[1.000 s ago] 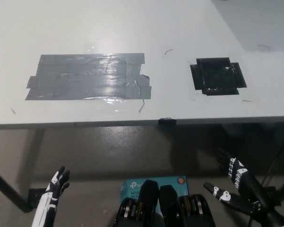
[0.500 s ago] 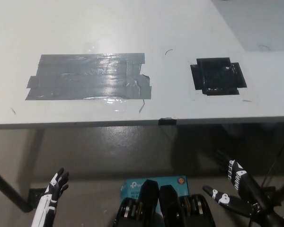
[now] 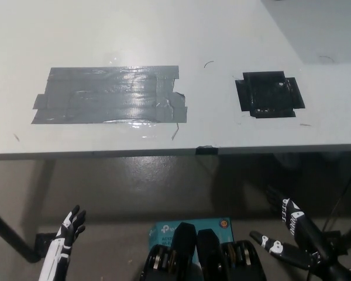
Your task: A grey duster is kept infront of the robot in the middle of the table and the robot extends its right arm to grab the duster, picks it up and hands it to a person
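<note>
No grey duster shows anywhere on the white table (image 3: 164,35). My black right hand (image 3: 289,228) hangs low at the bottom right, below the table's front edge, open with its fingers spread and nothing in it. At the bottom left my white left hand (image 3: 67,231) rests below the table too, fingers apart and holding nothing.
A wide patch of grey tape (image 3: 108,95) is stuck on the table's left middle, and a smaller black tape patch (image 3: 268,95) lies to its right. A teal box (image 3: 164,231) sits on the floor under the table. A dark table leg (image 3: 9,237) slants at lower left.
My right hand has sunk slightly lower at the bottom right. The left hand has barely moved.
</note>
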